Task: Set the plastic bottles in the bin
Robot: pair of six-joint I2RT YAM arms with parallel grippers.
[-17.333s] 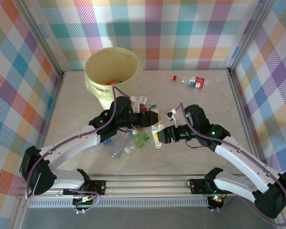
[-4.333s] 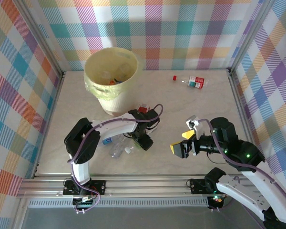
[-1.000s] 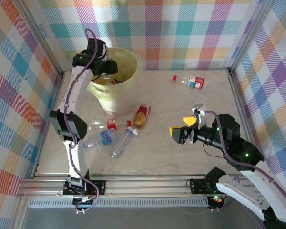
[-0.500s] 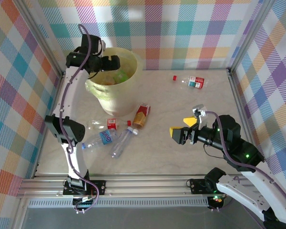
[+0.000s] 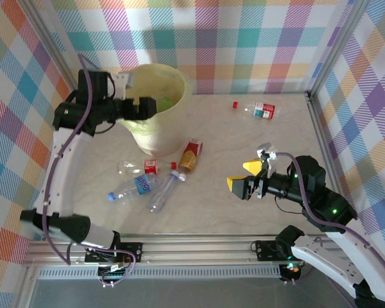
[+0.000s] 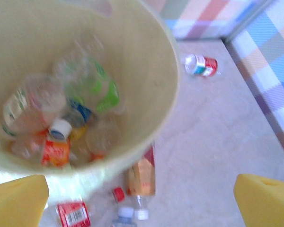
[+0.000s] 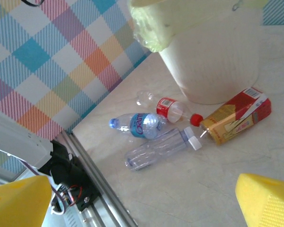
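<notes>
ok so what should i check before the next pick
1. left jaws free: ok, open and empty over the bin.
2. right jaws free: ok, open and empty above the table.
3. bin upright with room: ok, the bottles inside lie low.
4. table cleared: not ok; red-label bottle, blue-label bottle, clear bottle, orange-brown bottle and far bottle lie outside it.
5. clear bottle apart from orange-brown bottle: cannot tell, its cap lies right by the other's neck.
</notes>
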